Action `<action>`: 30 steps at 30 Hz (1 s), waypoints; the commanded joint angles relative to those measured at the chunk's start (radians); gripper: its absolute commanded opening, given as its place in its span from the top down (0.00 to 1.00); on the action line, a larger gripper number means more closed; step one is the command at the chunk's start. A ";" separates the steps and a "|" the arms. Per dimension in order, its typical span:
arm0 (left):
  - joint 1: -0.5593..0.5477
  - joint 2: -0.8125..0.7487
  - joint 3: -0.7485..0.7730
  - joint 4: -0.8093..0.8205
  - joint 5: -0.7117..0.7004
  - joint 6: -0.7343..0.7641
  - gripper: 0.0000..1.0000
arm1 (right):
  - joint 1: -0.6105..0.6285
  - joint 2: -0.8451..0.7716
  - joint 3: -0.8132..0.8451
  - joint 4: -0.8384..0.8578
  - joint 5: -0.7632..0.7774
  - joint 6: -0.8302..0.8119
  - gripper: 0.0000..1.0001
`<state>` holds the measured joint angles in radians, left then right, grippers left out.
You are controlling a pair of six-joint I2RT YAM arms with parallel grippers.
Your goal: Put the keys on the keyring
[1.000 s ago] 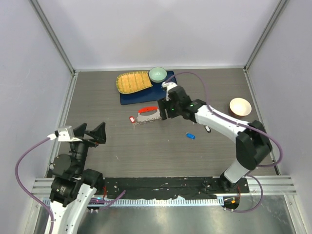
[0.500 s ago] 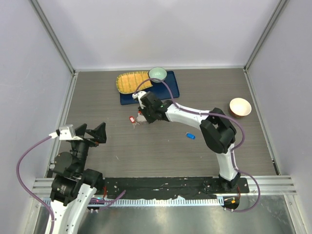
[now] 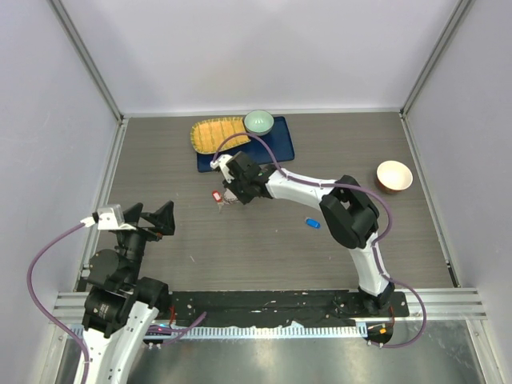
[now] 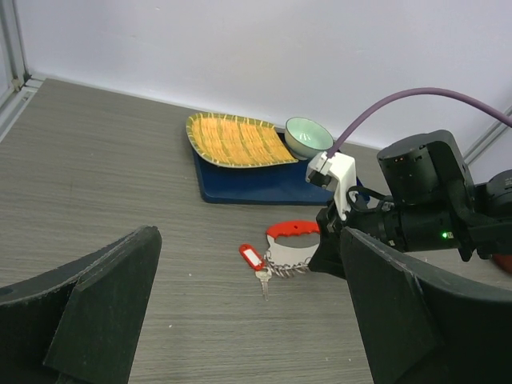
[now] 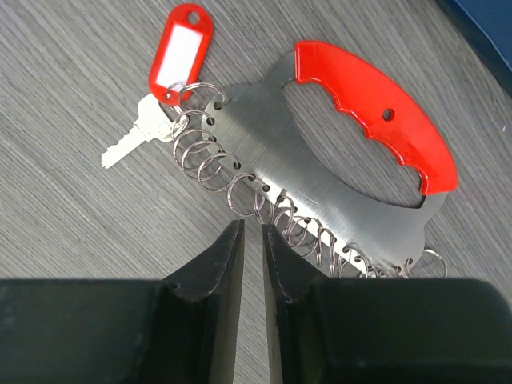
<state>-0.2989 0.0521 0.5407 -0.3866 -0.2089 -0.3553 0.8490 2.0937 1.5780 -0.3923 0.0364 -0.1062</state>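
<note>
The keyring [image 5: 320, 184] is a flat metal plate with a curved red grip [image 5: 376, 112] and a row of wire rings. It lies on the table, also in the left wrist view [image 4: 292, 240]. A red-tagged key [image 5: 180, 52] with its silver blade [image 5: 132, 140] hangs on the end ring. It shows from above [image 3: 216, 194]. A blue-headed key [image 3: 313, 223] lies loose to the right. My right gripper [image 5: 252, 228] hovers just over the ring row, jaws almost together, empty; from above [image 3: 234, 190] it covers most of the keyring. My left gripper [image 4: 250, 236] is open, at the front left.
A blue tray [image 3: 282, 149] at the back holds a yellow woven plate [image 3: 218, 134] and a green bowl [image 3: 258, 122]. A tan bowl [image 3: 394, 175] stands at the right. Grey walls enclose the table on three sides.
My right arm has swung left from beside the keyring to directly over it, hiding most of it from above. The left arm has not moved.
</note>
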 commanded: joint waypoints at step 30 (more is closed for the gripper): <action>0.007 0.020 0.027 0.018 0.037 0.026 0.00 | 0.013 -0.063 0.004 -0.011 -0.004 -0.115 0.99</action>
<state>-0.2989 0.0525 0.5407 -0.3866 -0.1978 -0.3542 0.8516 2.1506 1.6035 -0.3912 0.0399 -0.2050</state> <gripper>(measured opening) 0.996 0.091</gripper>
